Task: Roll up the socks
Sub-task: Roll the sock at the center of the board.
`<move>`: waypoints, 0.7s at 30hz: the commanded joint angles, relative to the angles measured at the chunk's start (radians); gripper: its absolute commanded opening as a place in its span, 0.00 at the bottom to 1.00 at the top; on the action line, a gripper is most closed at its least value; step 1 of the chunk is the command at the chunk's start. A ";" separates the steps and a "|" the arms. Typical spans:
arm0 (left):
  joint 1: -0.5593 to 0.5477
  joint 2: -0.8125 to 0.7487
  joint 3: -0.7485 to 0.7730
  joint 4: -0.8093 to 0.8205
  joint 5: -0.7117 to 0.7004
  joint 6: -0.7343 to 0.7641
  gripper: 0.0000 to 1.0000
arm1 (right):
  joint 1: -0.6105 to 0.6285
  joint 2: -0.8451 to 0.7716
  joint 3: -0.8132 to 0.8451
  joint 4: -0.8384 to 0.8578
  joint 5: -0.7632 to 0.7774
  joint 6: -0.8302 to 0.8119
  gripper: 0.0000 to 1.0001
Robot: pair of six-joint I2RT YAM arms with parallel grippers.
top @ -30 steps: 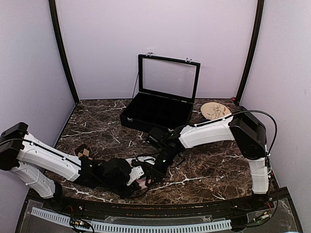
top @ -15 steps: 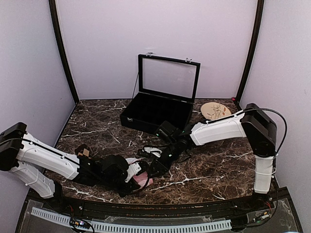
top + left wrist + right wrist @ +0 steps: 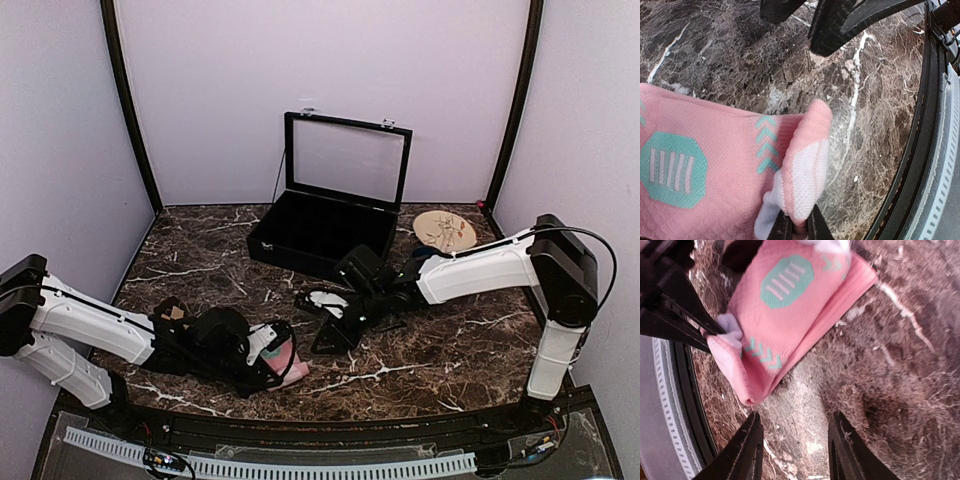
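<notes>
Sock [image 3: 715, 150] sits pinched between the left gripper's [image 3: 797, 230] fingers. Right gripper [image 3: 796, 432] gapes empty, sock just beyond its fingertips.

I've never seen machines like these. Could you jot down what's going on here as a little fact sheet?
setting: two white arms over a dark marble table
left claw: shut on the edge of the pink sock
right claw: open, holding nothing, apart from the sock
pink sock state: folded over, not yet a roll
brown sock: mostly hidden behind the left arm
also there: open black case at the back, round tan disc to its right
</notes>
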 commanded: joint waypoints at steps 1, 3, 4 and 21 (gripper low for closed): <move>0.047 -0.018 -0.047 -0.008 0.117 -0.047 0.00 | 0.005 -0.065 -0.050 0.091 0.083 -0.016 0.42; 0.072 -0.015 -0.057 0.016 0.176 -0.063 0.00 | 0.025 -0.079 -0.063 0.097 0.144 -0.036 0.42; 0.088 -0.009 -0.060 0.025 0.204 -0.068 0.00 | 0.037 -0.083 -0.068 0.098 0.175 -0.046 0.42; 0.216 0.122 -0.128 0.280 0.593 -0.218 0.00 | 0.226 -0.122 -0.132 0.203 0.410 -0.187 0.40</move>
